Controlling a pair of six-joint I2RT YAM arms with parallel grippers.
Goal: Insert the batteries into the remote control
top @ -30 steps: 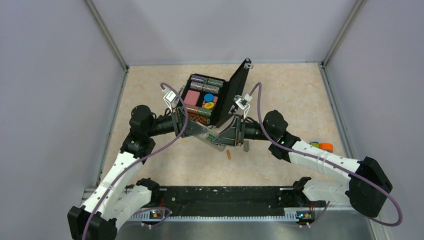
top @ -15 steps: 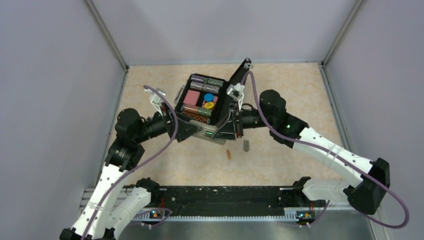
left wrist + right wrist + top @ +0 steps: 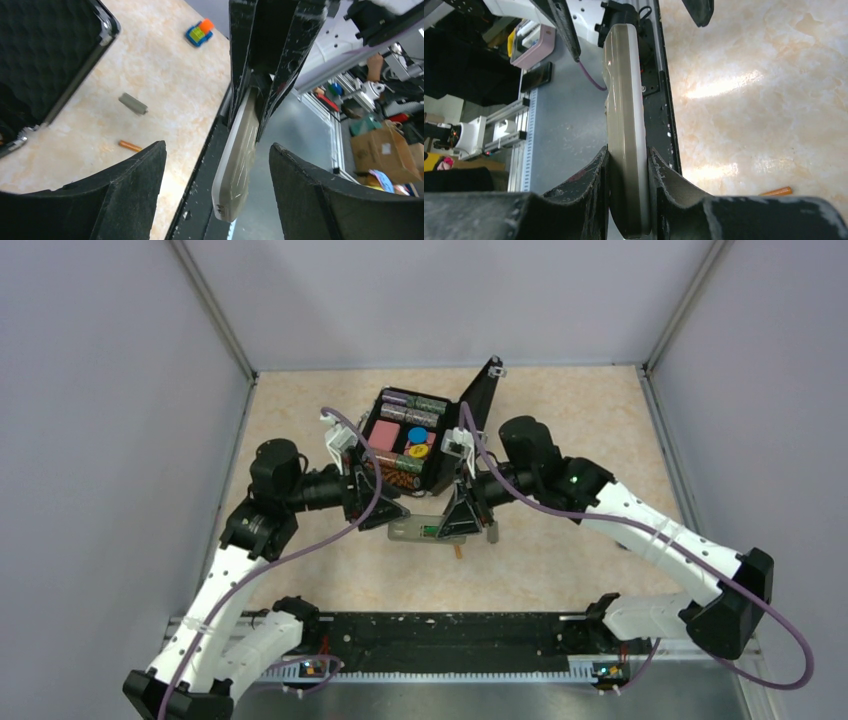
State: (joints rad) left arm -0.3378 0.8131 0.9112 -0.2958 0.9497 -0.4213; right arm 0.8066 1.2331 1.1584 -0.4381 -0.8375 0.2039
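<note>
Remote [image 3: 624, 100] sits clamped in right pincer [image 3: 626, 165]; left pincer [image 3: 217, 150] stands apart. Hold steady; left should fetch the orange battery [image 3: 130, 146].

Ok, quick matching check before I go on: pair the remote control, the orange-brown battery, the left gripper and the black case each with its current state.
Things:
1. remote control
2. orange-brown battery
3. left gripper
4. black case

States:
A. lid up, chip rolls inside
B. jaws apart, gripping nothing
C. clamped edge-on in the right gripper
D. lying loose on the table

Pairs: 1-C, 2-D, 3-B, 4-A
</note>
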